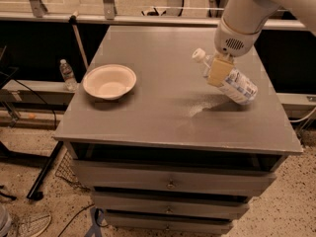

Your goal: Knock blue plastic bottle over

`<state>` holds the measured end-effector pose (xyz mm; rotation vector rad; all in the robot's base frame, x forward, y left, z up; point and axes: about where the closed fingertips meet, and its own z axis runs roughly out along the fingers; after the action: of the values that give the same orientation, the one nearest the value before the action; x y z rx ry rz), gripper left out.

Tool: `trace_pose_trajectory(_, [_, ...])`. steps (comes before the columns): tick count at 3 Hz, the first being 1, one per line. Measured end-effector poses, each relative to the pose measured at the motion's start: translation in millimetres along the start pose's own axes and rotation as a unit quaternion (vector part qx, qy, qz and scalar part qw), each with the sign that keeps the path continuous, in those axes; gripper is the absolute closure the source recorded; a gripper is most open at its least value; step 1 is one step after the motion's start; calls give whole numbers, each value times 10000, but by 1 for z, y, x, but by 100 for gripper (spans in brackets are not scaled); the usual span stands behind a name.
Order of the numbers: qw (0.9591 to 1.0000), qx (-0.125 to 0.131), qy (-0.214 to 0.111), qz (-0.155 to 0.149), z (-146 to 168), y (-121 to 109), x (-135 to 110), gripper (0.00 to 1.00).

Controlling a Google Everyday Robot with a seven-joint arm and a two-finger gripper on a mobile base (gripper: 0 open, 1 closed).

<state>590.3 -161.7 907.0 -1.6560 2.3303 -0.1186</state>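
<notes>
Follow-through is what this step calls for, as I judge it: the blue plastic bottle (238, 87) is caught mid-tip, leaning steeply on the right half of the grey cabinet top (163, 107), and it does not yet look to be lying flat. Its white cap (198, 55) points up and to the left, while its base sits lower, toward the right edge. A light push high on the body, near the neck, should let it go down onto its side. A push low on the body would more likely slide the bottle than topple it. The base is near the right edge, so a hard shove that way could roll the bottle off the top. Pushing so that it comes down with its length on the surface looks safer.

The gripper (218, 69) sits right against the bottle's upper part, just below the cap, its tan tip overlapping the clear shoulder. How far open it is cannot be told, but it grips the bottle.

The robot's 1 arm (242, 19) comes in from the upper right corner, its thick white wrist angled down and left, ending at the gripper above the bottle's neck.

A white bowl (109, 81) stands well apart on the left side of the top — clear of any fall. A much smaller bottle (67, 74) stands off the cabinet, down on the left.
</notes>
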Motion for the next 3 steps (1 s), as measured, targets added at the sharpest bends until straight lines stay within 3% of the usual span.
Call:
trace_pose_trajectory(1, [9986,-321,95,-398,15,14,-13,100])
trace_pose_trajectory(3, [9936,-759,-136,-826,41,35,-43,100])
